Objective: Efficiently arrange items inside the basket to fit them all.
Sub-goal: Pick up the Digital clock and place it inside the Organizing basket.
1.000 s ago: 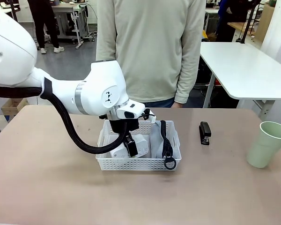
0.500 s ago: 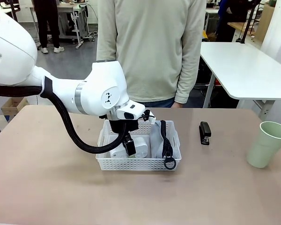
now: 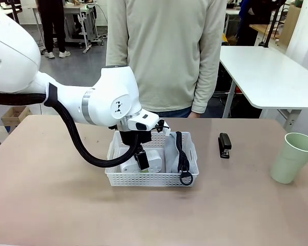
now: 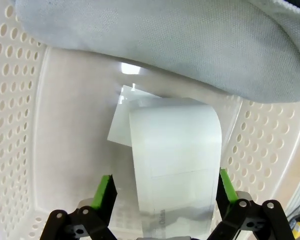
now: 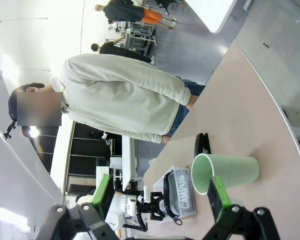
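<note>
Black stapler (image 3: 225, 145) lies flat, long axis running toward the person (image 3: 167, 56).

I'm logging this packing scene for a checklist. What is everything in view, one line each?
basket: one, white, middle of the table
pouch: one, grey with black strap, in the basket's right part
small box: one, white, on the basket floor beside the pouch
stapler: one, black, on the table right of the basket
cup: one, pale green, upright near the table's right edge
table: one, tan
person: one, pale top, far side
left gripper: black, green pads, open, straddling the small box
right gripper: black, green pads, open, empty
</note>
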`<state>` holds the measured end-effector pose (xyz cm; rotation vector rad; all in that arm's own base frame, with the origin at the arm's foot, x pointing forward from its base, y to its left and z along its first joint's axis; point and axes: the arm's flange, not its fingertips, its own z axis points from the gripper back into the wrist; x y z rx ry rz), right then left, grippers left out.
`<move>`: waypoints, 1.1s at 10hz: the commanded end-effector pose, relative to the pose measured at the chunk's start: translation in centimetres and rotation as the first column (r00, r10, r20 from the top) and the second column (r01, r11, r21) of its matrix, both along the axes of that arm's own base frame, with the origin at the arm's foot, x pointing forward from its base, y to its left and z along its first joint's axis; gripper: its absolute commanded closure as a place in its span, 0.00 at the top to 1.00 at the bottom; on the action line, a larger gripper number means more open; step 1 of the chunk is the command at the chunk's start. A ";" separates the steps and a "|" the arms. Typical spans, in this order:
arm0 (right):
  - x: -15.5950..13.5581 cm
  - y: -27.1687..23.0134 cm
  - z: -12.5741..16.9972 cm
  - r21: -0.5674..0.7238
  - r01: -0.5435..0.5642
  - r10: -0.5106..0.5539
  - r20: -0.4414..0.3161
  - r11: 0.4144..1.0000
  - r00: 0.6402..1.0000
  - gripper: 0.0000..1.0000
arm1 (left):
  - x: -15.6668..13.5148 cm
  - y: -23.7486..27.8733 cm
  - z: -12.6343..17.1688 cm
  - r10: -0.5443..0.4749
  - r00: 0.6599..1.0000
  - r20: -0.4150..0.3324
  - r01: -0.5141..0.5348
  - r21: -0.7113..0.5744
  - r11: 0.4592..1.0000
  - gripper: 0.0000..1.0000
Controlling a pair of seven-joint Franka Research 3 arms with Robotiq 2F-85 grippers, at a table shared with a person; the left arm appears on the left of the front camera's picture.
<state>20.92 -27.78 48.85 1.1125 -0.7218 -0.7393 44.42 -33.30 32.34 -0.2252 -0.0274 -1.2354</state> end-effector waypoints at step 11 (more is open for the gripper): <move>0.2 -0.1 -0.1 -0.006 -0.001 0.002 0.039 1.000 0.999 1.00 | -12.0 46.0 19.7 0.630 0.758 -0.170 -0.439 -0.847 0.301 1.00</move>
